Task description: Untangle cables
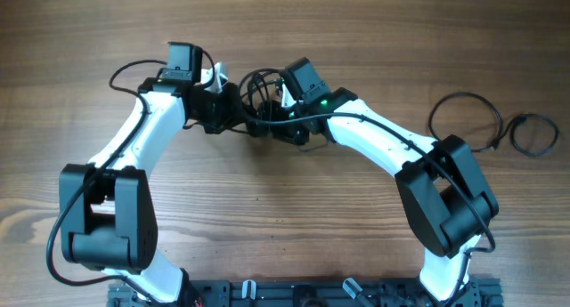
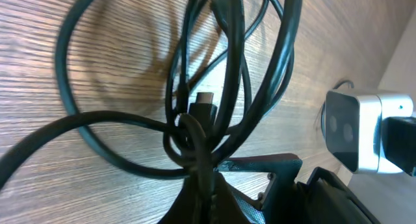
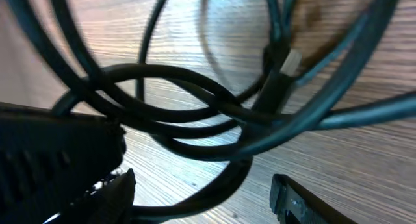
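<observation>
A knotted bundle of thin black cables (image 1: 258, 92) is held up over the back middle of the wooden table, between both grippers. My left gripper (image 1: 224, 107) is at its left side. In the left wrist view the fingers (image 2: 200, 182) are shut on several strands of the bundle (image 2: 195, 120), and a plug (image 2: 203, 107) shows just above the knot. My right gripper (image 1: 278, 122) is at the bundle's right side. In the right wrist view its fingers (image 3: 201, 195) are open, with one cable loop (image 3: 214, 185) passing between them and a pale-tipped plug (image 3: 286, 71) beyond.
Two separate black cable loops lie at the right of the table, a larger one (image 1: 465, 120) and a smaller coil (image 1: 533, 133). The right arm's silver wrist camera (image 2: 354, 130) shows close by in the left wrist view. The arm bases stand at the front edge.
</observation>
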You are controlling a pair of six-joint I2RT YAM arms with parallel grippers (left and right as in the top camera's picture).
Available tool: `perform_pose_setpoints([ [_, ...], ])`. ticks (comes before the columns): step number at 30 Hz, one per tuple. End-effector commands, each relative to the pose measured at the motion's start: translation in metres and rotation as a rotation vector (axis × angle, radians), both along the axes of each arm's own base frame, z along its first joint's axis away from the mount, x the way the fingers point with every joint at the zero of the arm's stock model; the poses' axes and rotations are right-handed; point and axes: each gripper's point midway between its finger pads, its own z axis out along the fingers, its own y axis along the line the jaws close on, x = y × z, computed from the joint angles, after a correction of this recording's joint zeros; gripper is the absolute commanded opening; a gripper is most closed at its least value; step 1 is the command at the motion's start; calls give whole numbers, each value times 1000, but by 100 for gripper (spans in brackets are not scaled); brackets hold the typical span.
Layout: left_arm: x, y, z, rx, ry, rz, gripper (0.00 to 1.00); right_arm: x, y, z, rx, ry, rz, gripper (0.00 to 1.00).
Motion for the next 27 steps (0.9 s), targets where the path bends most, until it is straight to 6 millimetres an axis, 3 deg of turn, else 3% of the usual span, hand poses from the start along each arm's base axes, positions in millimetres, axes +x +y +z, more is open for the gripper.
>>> perform_pose_setpoints([
  [1, 12, -18, 16, -32, -113, -58, 4, -28, 12, -2, -44, -23, 125, 70],
  [7, 21, -15, 15, 15, -160, -53, 4, -21, 11, -5, -98, -87, 102, 76],
  [16, 16, -18, 14, 36, -213, -154, 4, -14, 16, -1, -81, -129, 108, 80],
  [27, 14, -18, 13, 38, -203, -154, 4, -14, 21, 2, -52, -133, 123, 81],
])
